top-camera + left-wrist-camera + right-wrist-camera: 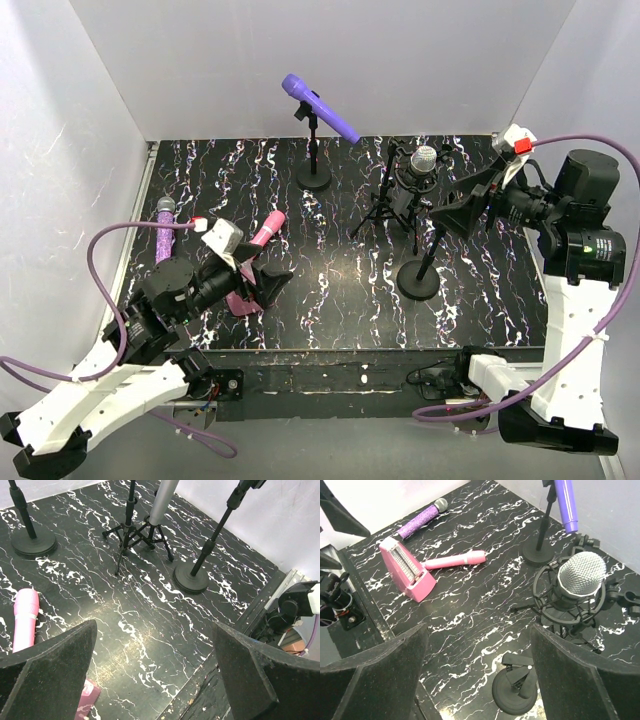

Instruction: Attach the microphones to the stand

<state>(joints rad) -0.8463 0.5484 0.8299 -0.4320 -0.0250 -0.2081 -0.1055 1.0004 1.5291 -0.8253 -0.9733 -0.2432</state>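
Observation:
The plain purple microphone (pixel 322 108) sits tilted in the clip of the back stand (pixel 314 176); it also shows in the right wrist view (pixel 566 505). The silver-grey microphone (pixel 423 160) sits in a shock mount on a tripod (pixel 581 575). The pink microphone (pixel 266 230) lies on the table (pixel 455 560). The glittery purple microphone (pixel 163 235) lies at the left (pixel 420 520). A round-base stand (pixel 418 278) has an empty clip (pixel 520 675). My left gripper (pixel 264 283) is open and empty beside the pink microphone (pixel 25 620). My right gripper (pixel 462 212) is open and empty above the empty stand.
A pink wedge-shaped block (pixel 405 570) stands near the table's front left, partly under my left gripper (pixel 238 300). White walls enclose the black marbled table (pixel 340 300) at the back and sides. Purple cables hang from both arms.

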